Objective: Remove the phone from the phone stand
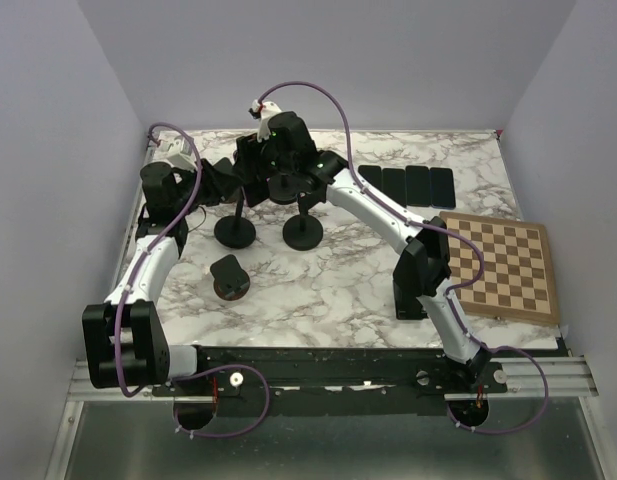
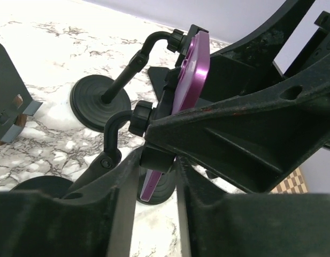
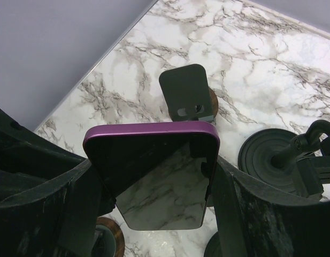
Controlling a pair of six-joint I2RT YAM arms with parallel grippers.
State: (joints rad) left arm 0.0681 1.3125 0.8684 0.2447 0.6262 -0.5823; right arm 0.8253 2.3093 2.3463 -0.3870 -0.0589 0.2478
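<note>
On the white marble-patterned table point(image 1: 338, 290), the left arm reaches in from the left edge. The left gripper point(image 2: 157, 163) sits high at the black goose-neck stand point(image 2: 140, 115), with a finger on each side of the holder's lower knob. The gap is narrow, though I cannot tell whether the fingers actually press on it. Just nearer the arm bases stands a small dark grey plate on a round wooden foot point(image 1: 229, 277), apart from everything else. Beyond it are two round black bases, one on the left point(image 1: 235, 233) and one on the right point(image 1: 302, 232), each carrying a bent black neck up toward the cluster of grippers. From above I cannot tell which neck carries the holder. The glossy purple-cased phone point(image 2: 190, 72) is raised above the table, standing roughly upright with its back against the stand's black holder, so it is not yet out. Its lower end shows between the left fingers. The right gripper point(image 3: 155, 184) comes over from the right and clasps the phone by its two long edges, one finger on each side (the dark screen mirrors the marble below). Further right, a row of four flat black slabs point(image 1: 408, 185) lies side by side near the far edge. A wooden chessboard point(image 1: 503, 265) lies flat by the right edge, well apart from the stands.
</note>
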